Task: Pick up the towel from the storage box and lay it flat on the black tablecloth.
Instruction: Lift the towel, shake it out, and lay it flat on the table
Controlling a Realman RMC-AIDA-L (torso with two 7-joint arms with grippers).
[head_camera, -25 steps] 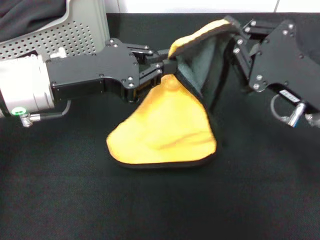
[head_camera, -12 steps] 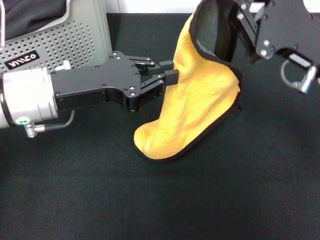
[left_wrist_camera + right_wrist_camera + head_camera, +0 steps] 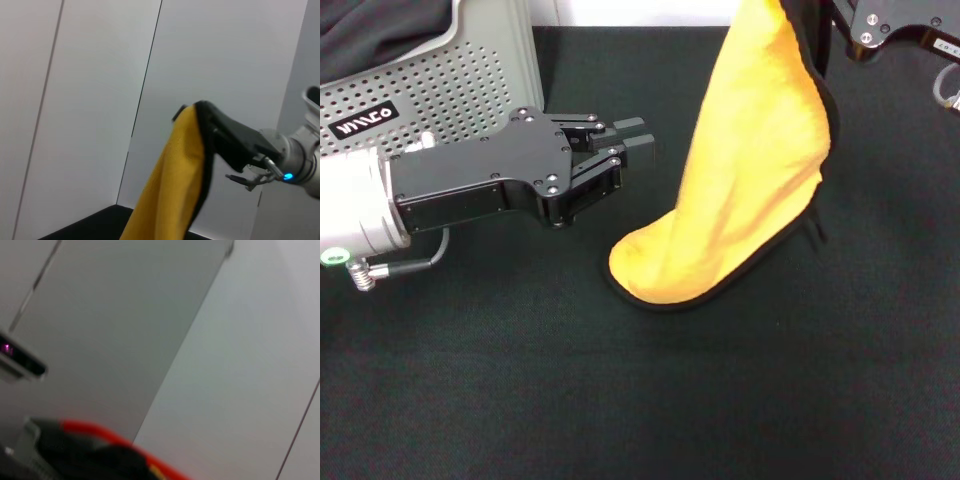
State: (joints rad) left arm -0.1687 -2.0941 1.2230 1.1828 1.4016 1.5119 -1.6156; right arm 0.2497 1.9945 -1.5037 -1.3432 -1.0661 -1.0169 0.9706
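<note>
The towel [image 3: 750, 170] hangs yellow-orange face out, with black edging, from the top of the head view. Its lower end rests on the black tablecloth [image 3: 620, 410]. My right gripper [image 3: 199, 109] is shut on the towel's top edge and holds it high; only its black body [image 3: 892, 20] shows in the head view, at the top right. My left gripper [image 3: 632, 134] is open and empty, just left of the hanging towel and apart from it. The storage box [image 3: 450, 70], light grey with round holes and a black label, stands at the back left.
Plain black-grey fabric [image 3: 380, 25] lies inside the box. A white wall runs behind the table's far edge. The tablecloth covers the whole near part of the table.
My left gripper has let go of the towel and drawn back to the left. My right gripper has lifted the towel higher, so it hangs long with only its lower end on the cloth.
</note>
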